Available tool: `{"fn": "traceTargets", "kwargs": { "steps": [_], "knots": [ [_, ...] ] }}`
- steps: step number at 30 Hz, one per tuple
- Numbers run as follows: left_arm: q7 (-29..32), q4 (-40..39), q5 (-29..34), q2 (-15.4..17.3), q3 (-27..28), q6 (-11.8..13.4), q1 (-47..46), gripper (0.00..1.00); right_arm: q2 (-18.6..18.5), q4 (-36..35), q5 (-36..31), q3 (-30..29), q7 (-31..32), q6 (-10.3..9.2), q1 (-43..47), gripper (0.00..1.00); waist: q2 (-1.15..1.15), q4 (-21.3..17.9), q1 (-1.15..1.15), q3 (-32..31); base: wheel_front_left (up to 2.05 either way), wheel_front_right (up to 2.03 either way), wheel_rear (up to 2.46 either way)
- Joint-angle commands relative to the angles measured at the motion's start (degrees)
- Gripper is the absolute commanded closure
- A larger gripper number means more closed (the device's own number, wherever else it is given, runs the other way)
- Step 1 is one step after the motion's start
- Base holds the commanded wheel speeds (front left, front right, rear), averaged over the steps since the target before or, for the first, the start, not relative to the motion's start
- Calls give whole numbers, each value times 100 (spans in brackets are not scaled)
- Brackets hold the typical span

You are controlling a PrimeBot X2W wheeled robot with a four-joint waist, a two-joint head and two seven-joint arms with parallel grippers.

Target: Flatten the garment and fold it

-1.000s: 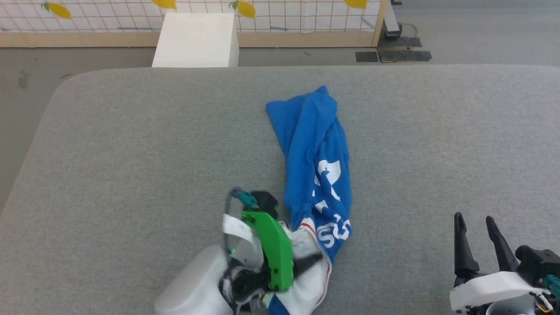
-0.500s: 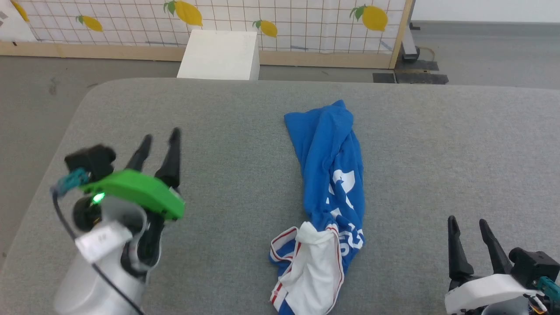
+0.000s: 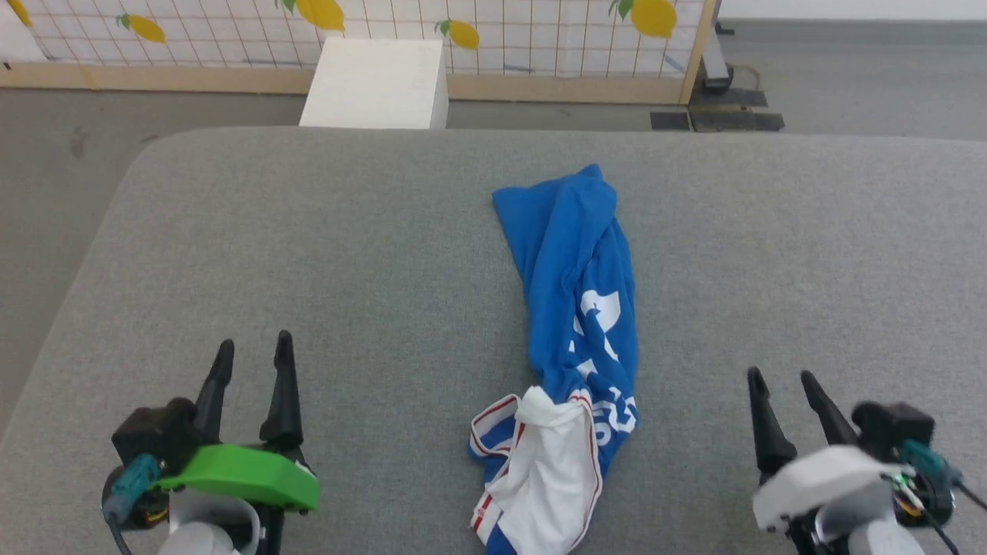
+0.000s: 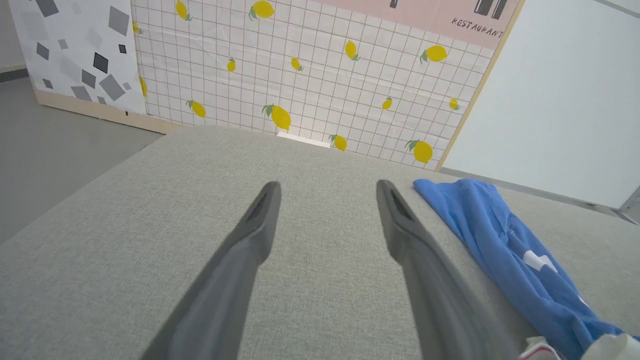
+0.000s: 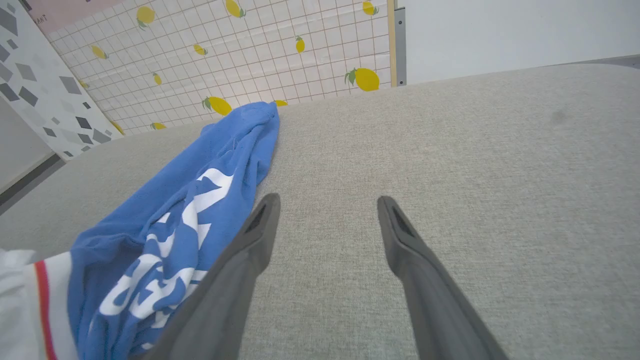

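Note:
The garment [image 3: 574, 308] lies bunched in a long narrow strip down the middle of the grey table [image 3: 347, 254], blue body toward the far side, white sleeve with red stripes nearest me. White lettering shows on its near half. My left gripper [image 3: 254, 351] stands open at the lower left, well apart from the garment. At the lower right my right gripper [image 3: 779, 378] is open too, nothing between its fingers. In the left wrist view the garment [image 4: 505, 250] lies right of the open left gripper [image 4: 327, 192]. Left of the open right gripper [image 5: 327, 202] lies the garment [image 5: 190, 210].
A white box [image 3: 374, 73] stands on the floor beyond the table's far edge. Behind it runs a lemon-patterned panel [image 3: 501, 31] with a wooden frame. Bare grey cloth stretches wide on both sides of the garment.
My left gripper let go of the white sleeve end and drew back to the lower left, open. The garment stays where it lay. The head camera shifted meanwhile.

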Motion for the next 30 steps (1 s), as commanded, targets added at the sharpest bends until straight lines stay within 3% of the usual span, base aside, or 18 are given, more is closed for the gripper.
{"fn": "traceTargets", "kwargs": {
  "steps": [1, 7, 8, 12, 18, 23, 24, 25, 30],
  "knots": [
    [-26, -69, 80, -107, 101, -49, 126, 0, 2, 43, -50, 70, 183, -9, -233, 0, 0, 7, 0, 101, 0, 0, 0],
    [-27, -270, 419, -487, 445, -230, 247, 0, 2, 259, -392, 524, 1526, -9, -1181, 0, 0, 135, 0, 368, 0, 0, 0],
    [-27, -288, 584, -625, 544, -393, 171, 0, 2, 501, -570, 818, 2499, -9, -1699, 0, 0, 285, 0, 543, 0, 0, 0],
    [-27, -270, 736, -823, 649, -588, 24, 0, 2, 788, -894, 901, 3480, -9, -2257, 0, 0, 557, 0, 796, 0, 0, 0],
    [-28, -188, 902, -1042, 757, -847, -185, 0, 2, 1133, -1506, 808, 4212, -9, -2621, 0, 0, 944, 0, 1136, 0, 0, 0],
    [-28, -139, 1003, -1147, 878, -973, -294, 0, 2, 1337, -1394, 891, 4534, -9, -2561, 0, 0, 1100, 0, 1265, 0, 0, 0],
    [-28, -123, 1018, -1159, 901, -988, -301, 0, 2, 1331, -1333, 905, 4513, -9, -2560, 40, 0, 1100, 0, 1267, 0, 0, 0],
    [-28, -110, 1035, -1172, 939, -1005, -305, 0, 2, 1293, -1284, 915, 4428, -9, -2571, 100, 0, 1080, 0, 1265, 0, 0, 0],
    [-28, -31, 1095, -1218, 1009, -1073, -311, 0, 2, 1002, -1126, 508, 4048, -9, -2504, 100, 0, 946, 0, 1080, 0, 0, 0]
  ]
}}
